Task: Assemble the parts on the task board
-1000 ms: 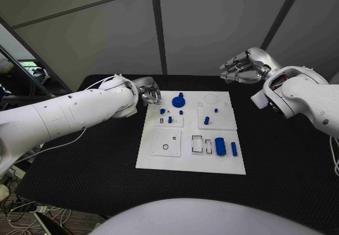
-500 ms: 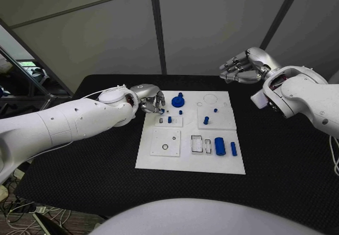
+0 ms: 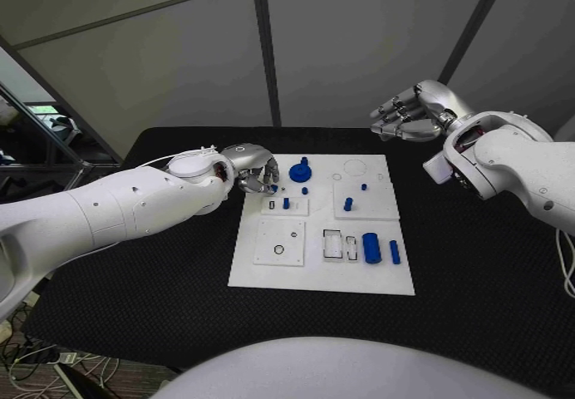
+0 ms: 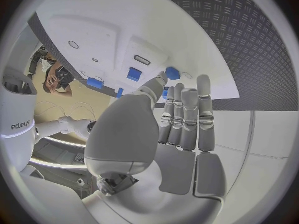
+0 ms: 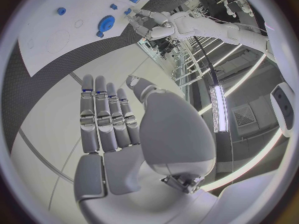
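From my seat, the landmark is the white rectangular task board [image 3: 321,270] lying in the middle of the black textured table [image 3: 144,283]. At the board's far left corner I see the silver left hand [image 3: 254,170] at the end of its white arm, hovering over the board's edge. In the left wrist view its fingers [image 4: 187,114] lie straight and side by side with the thumb reaching forward toward a small blue part [image 4: 172,73]; I cannot tell whether the thumb touches it, and nothing sits in the palm, so I read the hand as released.

On the board, just right of that hand, a small blue peg stands in a raised white oblong plate. Beyond it, at the far edge, sits a round blue gear-like part [image 3: 300,173] with a knob. Toward the board's middle right a blue peg [image 3: 347,204] stands upright in another plate. Nearer me, a white plate with a dark ring [image 3: 279,249] lies left of two pale rectangular slots, then a thick blue cylinder [image 3: 371,248] and a thinner blue bar [image 3: 395,252] lie side by side.

Well beyond the board's far right corner, the silver right hand [image 3: 405,115] hangs above the table, fingers [image 5: 102,119] straight and parted, holding nothing.
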Controlling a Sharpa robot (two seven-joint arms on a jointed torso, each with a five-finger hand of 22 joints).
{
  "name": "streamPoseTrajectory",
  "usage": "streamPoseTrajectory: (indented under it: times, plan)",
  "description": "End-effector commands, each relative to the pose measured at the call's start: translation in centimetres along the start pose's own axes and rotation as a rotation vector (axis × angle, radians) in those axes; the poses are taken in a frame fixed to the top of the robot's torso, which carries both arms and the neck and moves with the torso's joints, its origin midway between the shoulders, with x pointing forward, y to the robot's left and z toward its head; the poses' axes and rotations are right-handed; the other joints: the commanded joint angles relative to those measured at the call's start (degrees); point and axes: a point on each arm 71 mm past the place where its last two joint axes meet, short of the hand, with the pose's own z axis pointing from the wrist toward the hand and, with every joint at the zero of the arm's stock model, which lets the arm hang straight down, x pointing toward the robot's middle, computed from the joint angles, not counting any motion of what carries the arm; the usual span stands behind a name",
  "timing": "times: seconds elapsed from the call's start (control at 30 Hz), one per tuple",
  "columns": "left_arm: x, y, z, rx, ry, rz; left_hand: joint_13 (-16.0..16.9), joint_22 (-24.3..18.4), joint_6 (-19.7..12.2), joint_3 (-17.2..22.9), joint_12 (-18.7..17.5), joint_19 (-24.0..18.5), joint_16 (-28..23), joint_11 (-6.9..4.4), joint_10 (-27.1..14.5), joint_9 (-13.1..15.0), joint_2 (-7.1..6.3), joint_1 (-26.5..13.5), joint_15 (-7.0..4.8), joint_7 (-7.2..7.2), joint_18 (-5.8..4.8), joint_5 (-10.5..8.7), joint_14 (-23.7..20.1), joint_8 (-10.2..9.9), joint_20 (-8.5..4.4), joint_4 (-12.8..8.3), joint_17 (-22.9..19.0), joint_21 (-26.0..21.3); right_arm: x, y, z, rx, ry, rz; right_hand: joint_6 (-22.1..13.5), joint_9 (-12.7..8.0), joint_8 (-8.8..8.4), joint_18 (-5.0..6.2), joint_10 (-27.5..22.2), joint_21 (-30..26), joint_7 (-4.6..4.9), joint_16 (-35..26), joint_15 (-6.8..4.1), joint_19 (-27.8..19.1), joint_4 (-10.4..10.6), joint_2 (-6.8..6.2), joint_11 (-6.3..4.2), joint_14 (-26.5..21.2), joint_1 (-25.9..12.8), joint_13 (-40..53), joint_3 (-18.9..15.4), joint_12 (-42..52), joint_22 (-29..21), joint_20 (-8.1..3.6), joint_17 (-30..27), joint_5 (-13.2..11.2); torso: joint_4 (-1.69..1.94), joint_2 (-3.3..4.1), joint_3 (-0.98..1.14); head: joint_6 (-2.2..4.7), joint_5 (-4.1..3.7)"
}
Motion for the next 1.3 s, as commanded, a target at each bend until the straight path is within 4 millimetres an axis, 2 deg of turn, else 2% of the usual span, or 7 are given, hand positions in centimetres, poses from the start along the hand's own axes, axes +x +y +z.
streamPoseTrajectory:
  times: [0.03,0.37,0.73,1.03,1.3]
  plan:
    - [-0.04,-0.16,0.12,0.026,-0.001,0.025,-0.1,0.1,0.3,-0.3,0.3,0.4,0.4,-0.19,0.3,-0.1,0.18,0.7,0.02,0.03,-1.91,-0.01,0.4,-0.2,0.15,0.0,0.1,0.1,-0.04,0.13,0.05,-0.008,0.001,-0.002,-0.1,0.0,-0.12,0.28,-0.1,-0.2,0.01,-0.1,0.27,0.5,0.4,0.26,0.38,0.0,-0.3,0.0,0.0,-0.4,-0.1,0.09,-0.1,0.3,-0.04,-0.02,0.03,-0.01,-0.09]
    - [0.23,-0.19,0.22,0.022,0.035,0.021,-0.3,0.3,0.3,-1.2,0.3,0.4,0.6,-0.11,0.1,-1.0,-0.09,0.4,0.09,0.00,-1.97,-0.14,0.2,-1.6,0.16,0.4,0.0,0.1,-0.06,0.13,0.02,-0.008,0.000,-0.002,-0.1,0.0,-0.12,0.28,-0.1,-0.2,0.01,-0.1,0.27,0.5,0.4,0.26,0.39,0.0,-0.3,0.0,0.0,-0.4,-0.1,0.09,-0.1,0.3,0.14,-0.05,0.04,-0.01,-0.25]
    - [0.37,-0.08,0.09,0.017,0.058,0.018,-0.5,0.5,1.3,-1.9,0.5,0.4,0.9,0.06,-0.1,-1.6,0.00,0.0,0.23,0.33,-2.00,-0.18,0.0,-2.4,0.26,1.0,0.0,0.0,-0.08,0.11,0.00,-0.007,0.000,-0.002,-0.1,0.0,-0.12,0.27,-0.1,-0.3,0.03,-0.1,0.28,0.5,0.5,0.31,0.40,0.0,-0.4,0.0,-0.1,-0.4,-0.1,0.10,-0.1,0.3,0.09,-0.06,0.05,-0.01,-0.27]
    - [0.43,-0.02,0.09,0.011,0.066,0.018,-0.6,0.6,1.1,-3.2,0.9,0.4,1.3,0.35,-0.3,-2.7,-0.03,-0.6,0.48,1.10,-2.01,-0.16,-0.1,-4.1,0.46,1.9,-0.1,-0.2,-0.07,0.12,0.01,-0.008,0.000,-0.002,-0.1,0.0,-0.12,0.27,-0.1,-0.3,0.03,-0.1,0.28,0.5,0.5,0.31,0.40,0.0,-0.4,0.0,-0.1,-0.4,-0.1,0.10,-0.1,0.3,0.06,-0.05,0.05,-0.01,-0.26]
    - [0.60,-0.10,0.38,0.006,0.084,0.016,-0.6,0.6,1.3,-3.3,1.0,0.4,1.4,0.37,-0.4,-3.0,0.29,-0.4,0.52,1.17,-2.00,-0.12,-0.1,-4.4,0.51,2.1,-0.1,-0.3,-0.02,0.18,0.03,-0.009,0.001,-0.001,-0.1,0.0,-0.12,0.27,-0.1,-0.3,0.03,-0.1,0.28,0.5,0.5,0.31,0.40,0.0,-0.4,0.0,-0.1,-0.4,-0.1,0.10,-0.1,0.3,0.05,-0.05,0.06,-0.01,-0.32]
